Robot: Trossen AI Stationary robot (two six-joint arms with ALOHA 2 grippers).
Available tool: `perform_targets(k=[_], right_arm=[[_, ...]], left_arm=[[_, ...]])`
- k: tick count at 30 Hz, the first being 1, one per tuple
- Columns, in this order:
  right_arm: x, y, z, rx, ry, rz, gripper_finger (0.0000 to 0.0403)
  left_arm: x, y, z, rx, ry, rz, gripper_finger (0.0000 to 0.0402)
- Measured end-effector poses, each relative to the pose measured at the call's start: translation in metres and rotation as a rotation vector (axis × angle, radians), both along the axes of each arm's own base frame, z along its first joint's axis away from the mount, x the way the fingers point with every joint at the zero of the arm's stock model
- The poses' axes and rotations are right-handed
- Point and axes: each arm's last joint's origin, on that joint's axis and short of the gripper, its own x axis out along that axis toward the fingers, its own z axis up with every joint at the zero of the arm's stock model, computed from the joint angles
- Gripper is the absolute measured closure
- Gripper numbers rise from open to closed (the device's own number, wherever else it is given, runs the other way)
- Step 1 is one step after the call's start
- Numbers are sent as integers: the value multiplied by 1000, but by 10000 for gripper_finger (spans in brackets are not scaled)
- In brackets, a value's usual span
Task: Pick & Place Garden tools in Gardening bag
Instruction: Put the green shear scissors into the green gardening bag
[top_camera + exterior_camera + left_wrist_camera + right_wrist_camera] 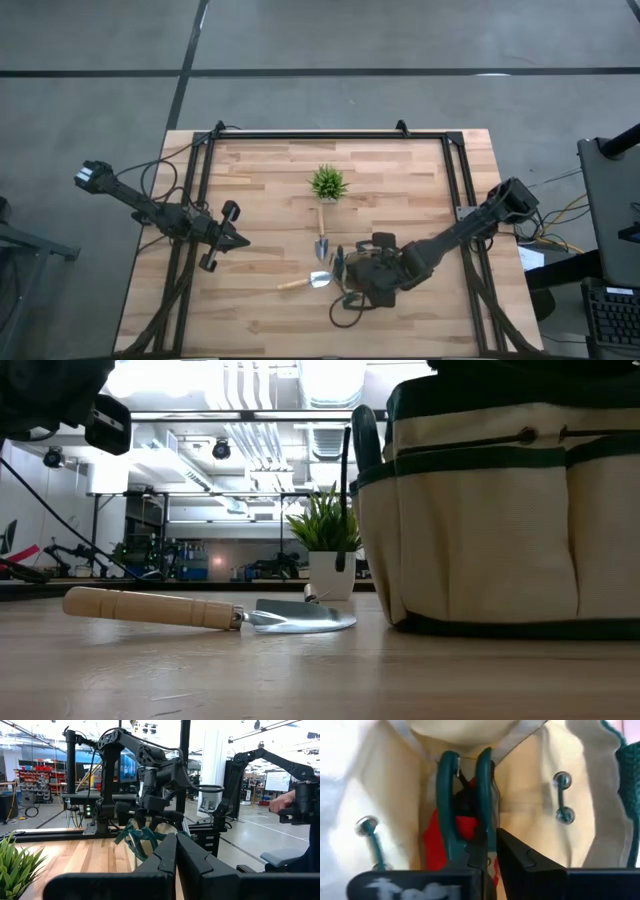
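The gardening bag (480,530), tan with dark green trim, stands on the table near the front right. My right gripper (493,845) points steeply down into its mouth (535,780), fingers almost together. Just past them a pair of green-handled pruning shears (447,805) stands upright in the bag over a red item (462,827). Two wooden-handled trowels lie flat on the table: one (303,282) left of the bag, one (321,240) behind it. My left gripper (238,239) waits shut above the table's left side. My right gripper has its fingertips (481,851) right at the shears' lower handle part (482,827), coming from above. I cannot tell whether they touch it. The shears stand upright inside the bag.
A small spiky green plant in a white pot (328,184) stands at the table's middle, toward the far edge. A black frame (330,135) borders the table. A person's hand (282,802) shows in the room beyond. Bare wood lies at the front left.
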Motion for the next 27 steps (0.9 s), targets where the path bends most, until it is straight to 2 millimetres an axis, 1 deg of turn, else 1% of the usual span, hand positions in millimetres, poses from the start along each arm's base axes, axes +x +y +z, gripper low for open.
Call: perform_targets(k=[3, 7, 11, 14, 15, 17, 19, 21, 22, 25, 27], right_arm=[[4, -2, -4, 34, -20, 9, 343], [9, -7, -18, 94, -48, 39, 301], [12, -17, -31, 109, -70, 60, 259], [13, -27, -39, 106, -64, 37, 243], [12, -30, -41, 104, -54, 29, 245], [11, -32, -44, 107, -42, 27, 264], [10, -32, -45, 108, -40, 26, 302], [10, -31, -44, 109, -39, 31, 353], [11, -31, -43, 109, -38, 35, 369], [15, -29, -35, 114, -48, 35, 371], [19, -27, -26, 115, -59, 42, 371]], left_arm=[[0, 0, 0, 0, 0, 0, 390], [0, 0, 0, 0, 0, 0, 390], [0, 0, 0, 0, 0, 0, 390], [0, 0, 0, 0, 0, 0, 390], [0, 0, 0, 0, 0, 0, 390], [0, 0, 0, 0, 0, 0, 390], [0, 0, 0, 0, 0, 0, 390], [0, 0, 0, 0, 0, 0, 390], [0, 0, 0, 0, 0, 0, 390], [0, 0, 0, 0, 0, 0, 390], [0, 0, 0, 0, 0, 0, 390]])
